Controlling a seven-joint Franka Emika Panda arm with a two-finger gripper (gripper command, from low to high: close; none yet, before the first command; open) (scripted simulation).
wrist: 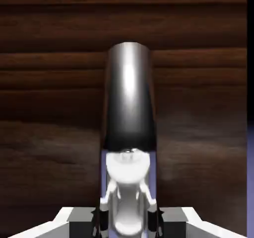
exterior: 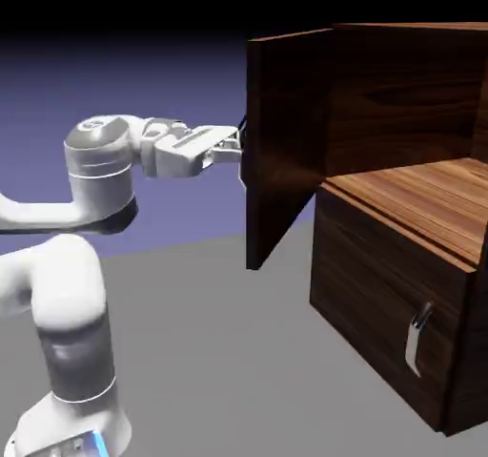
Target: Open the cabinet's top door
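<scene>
Outwardly, in the exterior view, the top door (exterior: pixel 281 150) stood swung well out from the cabinet (exterior: pixel 400 255), edge-on toward the arm, the upper compartment already exposed. The gripper (exterior: pixel 232 146) reached level to the door's outer face, its jaws apparently clamped on the handle, though the contact was small and partly hidden there. The main risk was the fingers sliding off the bar if the pull departed from the door's arc. The lower panel's short handle (exterior: pixel 417 336) stood well apart, obstructing nothing.

In the hand view, the silver bar handle (wrist: pixel 129 98) ran up between the jaws, closed tight on it, dark wood behind. A grip near the bar's end could slip.
</scene>
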